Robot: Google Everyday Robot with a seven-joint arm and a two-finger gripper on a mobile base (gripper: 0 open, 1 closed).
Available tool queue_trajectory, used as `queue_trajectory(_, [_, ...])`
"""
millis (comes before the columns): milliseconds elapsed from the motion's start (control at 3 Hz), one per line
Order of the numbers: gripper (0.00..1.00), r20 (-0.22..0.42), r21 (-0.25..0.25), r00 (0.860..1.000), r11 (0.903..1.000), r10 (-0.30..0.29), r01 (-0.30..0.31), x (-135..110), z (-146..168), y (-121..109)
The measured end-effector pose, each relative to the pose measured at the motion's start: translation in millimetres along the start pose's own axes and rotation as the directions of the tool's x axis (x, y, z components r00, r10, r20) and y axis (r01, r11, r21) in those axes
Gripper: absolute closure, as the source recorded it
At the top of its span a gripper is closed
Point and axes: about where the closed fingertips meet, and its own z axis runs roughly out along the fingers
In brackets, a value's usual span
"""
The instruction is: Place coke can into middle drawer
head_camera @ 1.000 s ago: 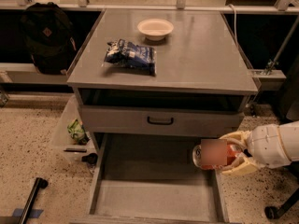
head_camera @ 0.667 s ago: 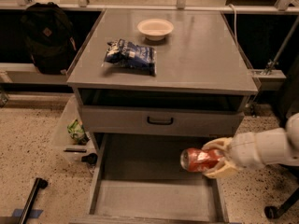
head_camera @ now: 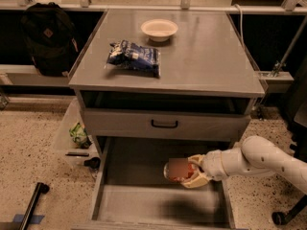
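The claw (head_camera: 191,171), reaching in from the right, is pinching the coke can (head_camera: 176,170) on its side, long axis running left-right, silver end leftward. The can is hanging over the open middle drawer (head_camera: 134,200), right of centre, so the floor is lying straight below it.

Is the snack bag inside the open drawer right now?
No, the snack bag lies on the cabinet top, while the gripper holds the coke can over the open middle drawer.
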Motion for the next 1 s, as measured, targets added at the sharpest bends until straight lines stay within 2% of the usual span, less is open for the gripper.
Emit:
queue_trajectory(333, [1.00,0.000,0.000,1.000,1.0000,0.000,0.000,0.0,0.1,0.0])
queue_trajectory(667, [1.00,-0.016,0.052,1.000,0.9984,0.021,-0.020,7.4,10.1,4.2])
queue_trajectory(1000, [1.00,-0.041,0.143,0.997,0.9884,0.058,-0.051,20.5,26.3,11.7])
